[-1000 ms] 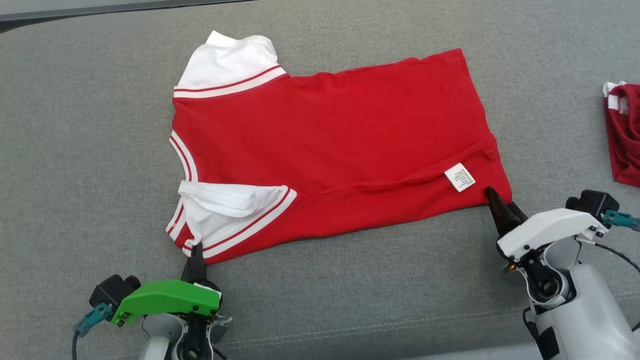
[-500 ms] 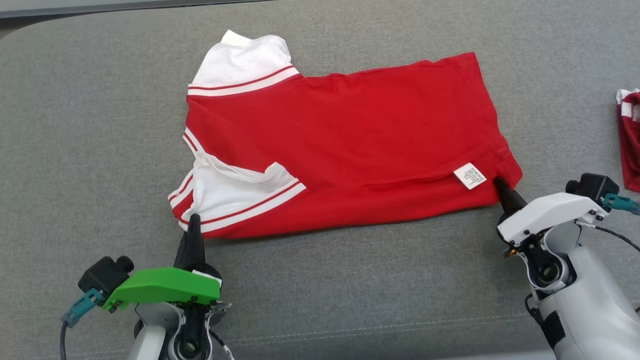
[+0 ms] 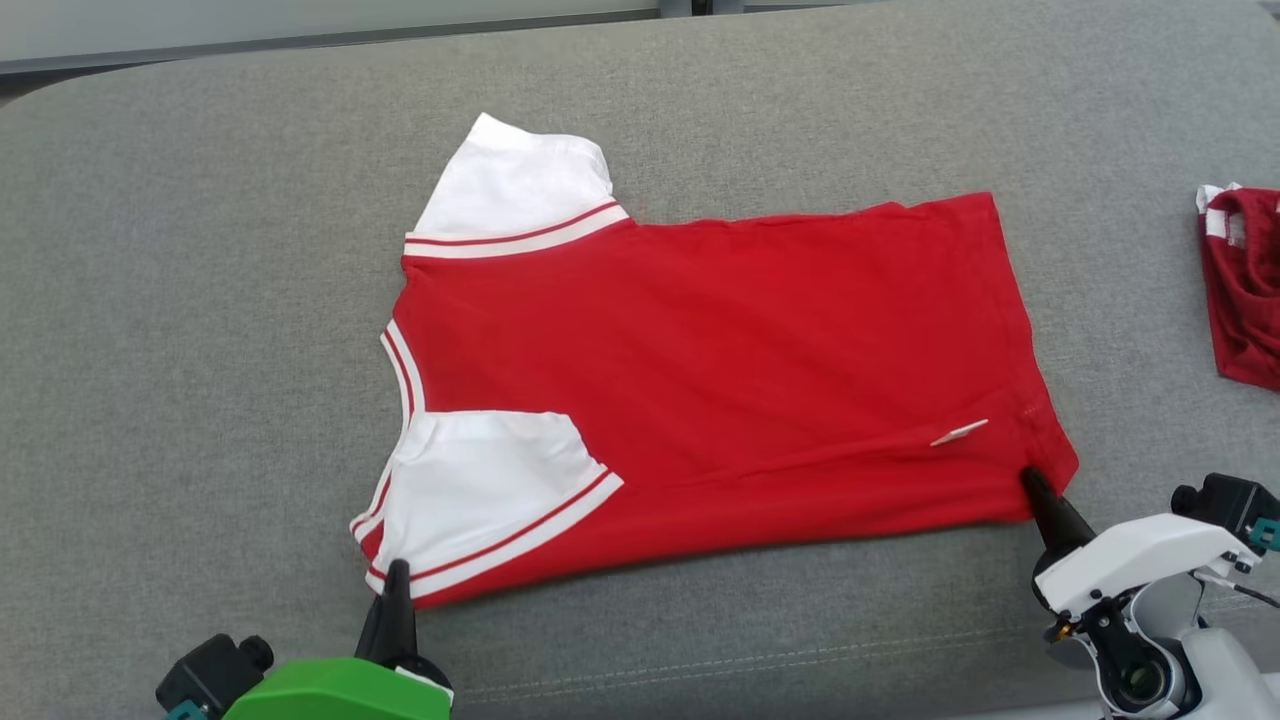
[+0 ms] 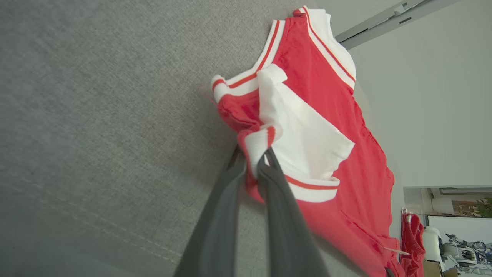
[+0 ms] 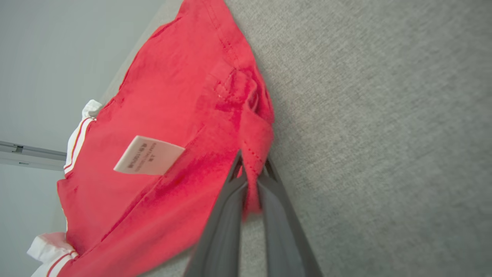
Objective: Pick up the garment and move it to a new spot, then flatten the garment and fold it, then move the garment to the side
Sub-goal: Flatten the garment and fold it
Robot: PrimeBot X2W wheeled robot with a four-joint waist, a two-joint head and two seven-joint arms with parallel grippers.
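The garment (image 3: pixel 720 370) is a red shirt with white sleeves and red-and-white trim, spread across the grey cushion with its neck to the left. My left gripper (image 3: pixel 398 572) is shut on the trim at the near shoulder, where the white sleeve joins the body; the left wrist view shows the striped trim (image 4: pixel 256 148) pinched between the fingers. At the near right hem corner, my right gripper (image 3: pixel 1030 482) is shut on red cloth, and the right wrist view shows that hem (image 5: pixel 253 161) bunched between its fingers. A white care label (image 5: pixel 148 156) stands up from the cloth near that corner.
A second red and white garment (image 3: pixel 1240 285) lies bunched at the right edge of the grey cushion (image 3: pixel 200 330). The cushion's far edge runs along the top, with a pale floor strip (image 3: pixel 300 25) beyond. A seam crosses the cushion near my grippers.
The right gripper has shut on the hem corner. The near sleeve, folded over before, now lies flat, and the care label has tipped up on edge. The camera view has shifted.
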